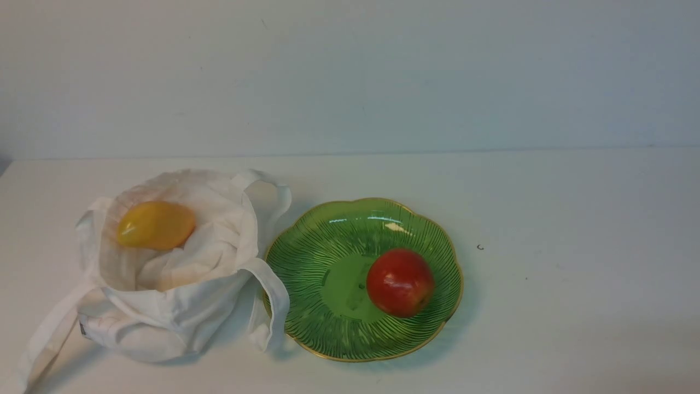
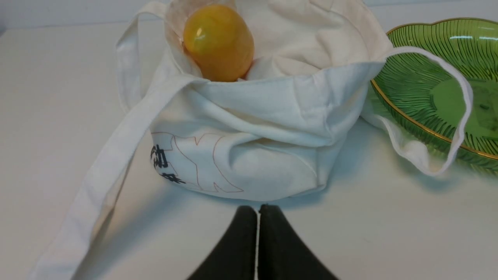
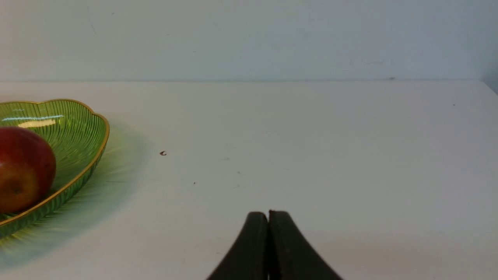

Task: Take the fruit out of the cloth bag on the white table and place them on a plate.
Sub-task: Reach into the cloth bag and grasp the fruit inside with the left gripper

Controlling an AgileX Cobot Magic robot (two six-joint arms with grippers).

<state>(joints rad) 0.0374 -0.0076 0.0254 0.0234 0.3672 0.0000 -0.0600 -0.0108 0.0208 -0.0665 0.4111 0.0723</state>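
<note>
The yellow-orange fruit (image 1: 156, 225) (image 2: 218, 40) lies inside the open white cloth bag (image 1: 175, 306) (image 2: 253, 132) at the left of the white table (image 1: 547, 219). To the bag's right stands the green plate (image 1: 322, 257) (image 2: 420, 77) (image 3: 74, 128), with one bag strap draped over its rim. My left gripper (image 2: 258, 212) is shut and empty, low over the table just short of the bag's near side. My right gripper (image 3: 268, 214) is shut and empty over bare table to the right of the plate. Neither arm shows in the front view.
A red apple (image 1: 400, 282) (image 3: 23, 169) rests on the plate, right of its middle. A long bag strap (image 1: 46, 339) (image 2: 97, 175) trails over the table toward the front left. A small dark speck (image 1: 480, 247) lies right of the plate. A pale wall rises behind the table.
</note>
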